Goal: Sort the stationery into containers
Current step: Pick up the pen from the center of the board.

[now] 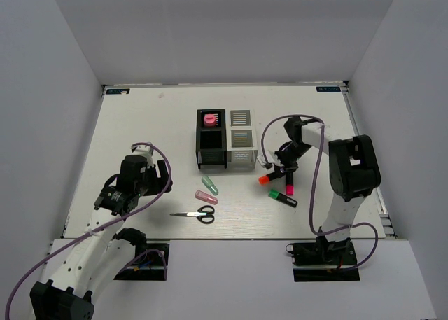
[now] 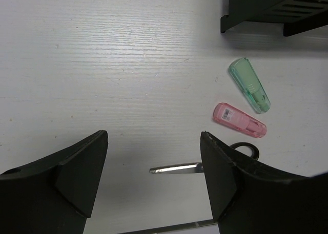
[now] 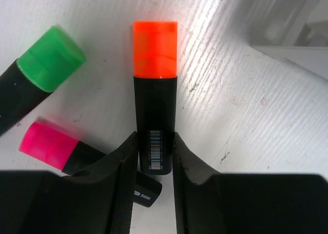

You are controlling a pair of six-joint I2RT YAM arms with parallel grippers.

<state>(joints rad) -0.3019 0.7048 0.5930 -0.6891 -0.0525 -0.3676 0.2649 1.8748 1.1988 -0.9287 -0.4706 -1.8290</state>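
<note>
Gripping the orange-capped highlighter (image 3: 155, 90) by its black barrel with my right gripper (image 3: 154, 141), one finger pressed to each side. It lies on the table (image 1: 154, 124) near the white boxes (image 1: 240, 155), beside the green-capped highlighter (image 3: 46, 65) and the pink-capped highlighter (image 3: 51, 144). My left gripper (image 2: 154, 139) hangs wide open and holds nothing; the scissors (image 2: 205, 166), pink capsule (image 2: 239, 120) and green capsule (image 2: 248, 84) lie ahead of it. The pink tube (image 1: 208, 118) stands in the rear black box (image 1: 199, 122).

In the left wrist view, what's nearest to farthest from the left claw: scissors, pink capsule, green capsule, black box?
1. Scissors, just by the left claw, low right.
2. Pink capsule, up and right.
3. Green capsule, beyond the pink one.
4. Black box, top right corner.
</note>
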